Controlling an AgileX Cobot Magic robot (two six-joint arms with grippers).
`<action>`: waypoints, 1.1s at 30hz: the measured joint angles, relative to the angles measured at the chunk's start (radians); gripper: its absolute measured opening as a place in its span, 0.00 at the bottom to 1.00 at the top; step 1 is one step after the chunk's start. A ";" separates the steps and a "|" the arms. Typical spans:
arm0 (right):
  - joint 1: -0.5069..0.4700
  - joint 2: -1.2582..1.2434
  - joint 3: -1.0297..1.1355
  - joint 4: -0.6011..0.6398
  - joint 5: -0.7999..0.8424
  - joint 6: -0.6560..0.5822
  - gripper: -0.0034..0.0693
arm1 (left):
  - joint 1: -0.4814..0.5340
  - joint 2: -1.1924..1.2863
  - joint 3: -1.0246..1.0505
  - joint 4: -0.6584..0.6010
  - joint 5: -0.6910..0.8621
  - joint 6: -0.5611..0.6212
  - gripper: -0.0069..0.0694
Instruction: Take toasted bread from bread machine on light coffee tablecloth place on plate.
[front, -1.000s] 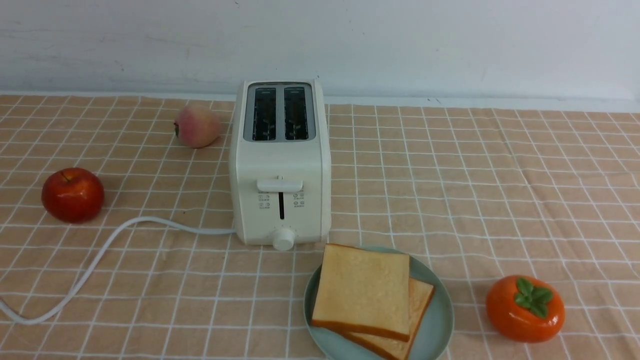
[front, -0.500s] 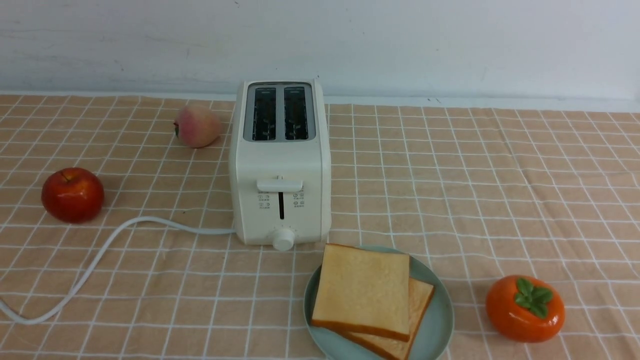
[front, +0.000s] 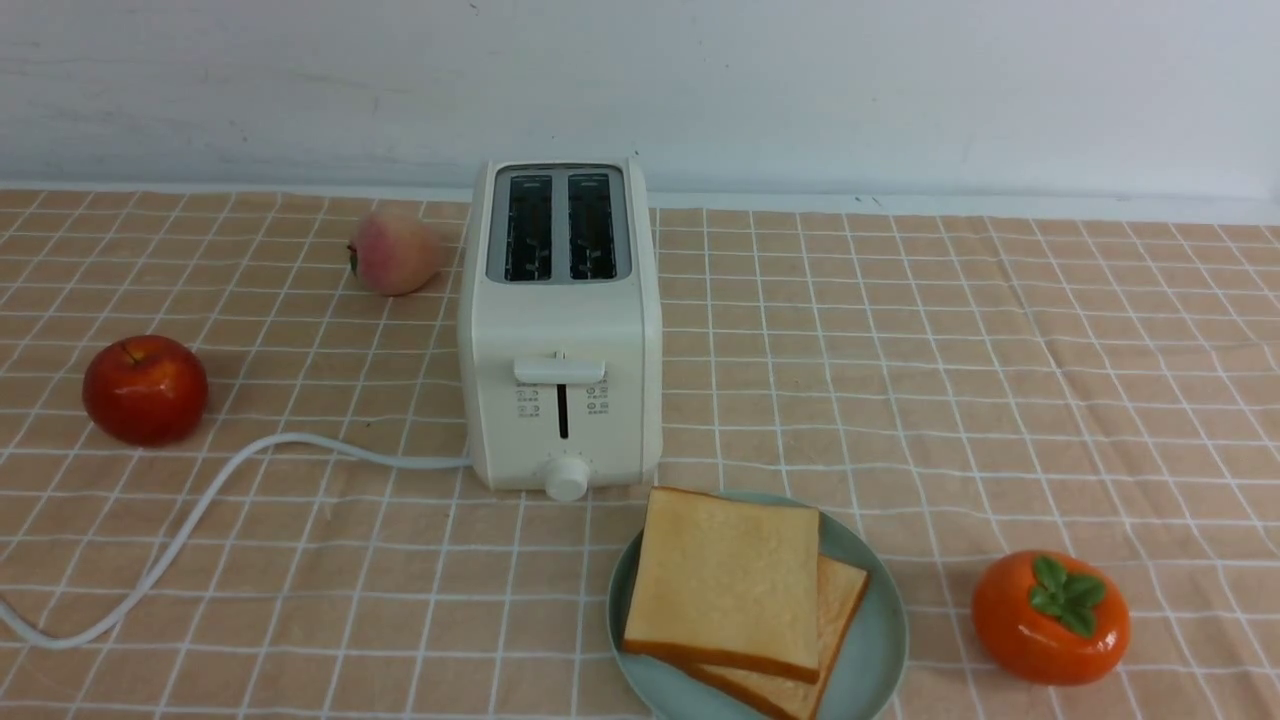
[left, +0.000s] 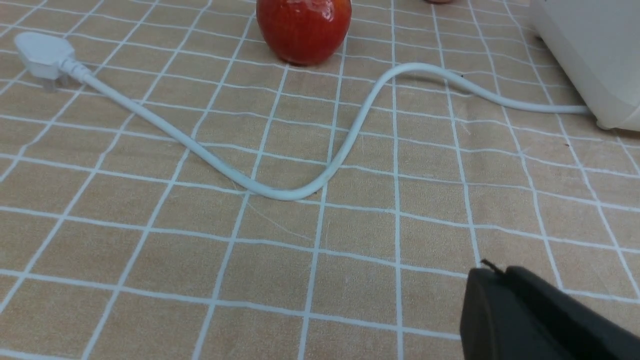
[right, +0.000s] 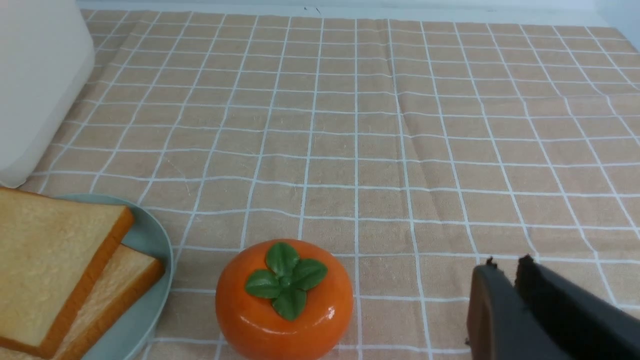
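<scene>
Since both slices of toast (front: 725, 580) already lie stacked on the plate (front: 880, 640), near and slightly right of the toaster (front: 560, 330), and both slots (front: 560, 228) appear dark and empty, the transfer is judged complete; the step in hand is to keep the arms clear and disturb nothing; neither arm appears in the front view.

The left tool (left: 492, 272) sits low over the tablecloth (front: 950, 350) on the left side, near the white cord (left: 320, 180); its jaws are closed together and hold nothing; the red apple (left: 302, 27) lies beyond the cord, farther off. The right tool (right: 502, 267) sits on the right side, just right of the orange persimmon (right: 285, 310); its jaws stand a narrow slit apart with nothing between them.

Recommended practice:
- Keep the left tool above the cord; a snag would probably drag the toaster.
- Route the right tool away from the persimmon and the plate rim; a knock could shift the upper slice, which overhangs the lower one.
- Lift any withdrawal upward first, then toward the near edge of the bench; avoid sweeping sideways at cloth height, since the fabric shows creases and may bunch.

A peach (front: 393, 252) rests just left of the toaster, well apart from both tools.
</scene>
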 joint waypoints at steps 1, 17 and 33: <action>-0.001 -0.018 0.009 0.000 -0.001 0.000 0.15 | 0.000 0.000 0.000 0.000 0.000 0.000 0.09; -0.377 -0.331 0.316 0.710 -0.218 -0.743 0.17 | 0.000 0.000 0.000 0.000 0.000 0.000 0.12; -0.469 -0.367 0.311 0.783 -0.104 -0.898 0.20 | 0.000 0.000 0.000 0.001 0.000 0.000 0.13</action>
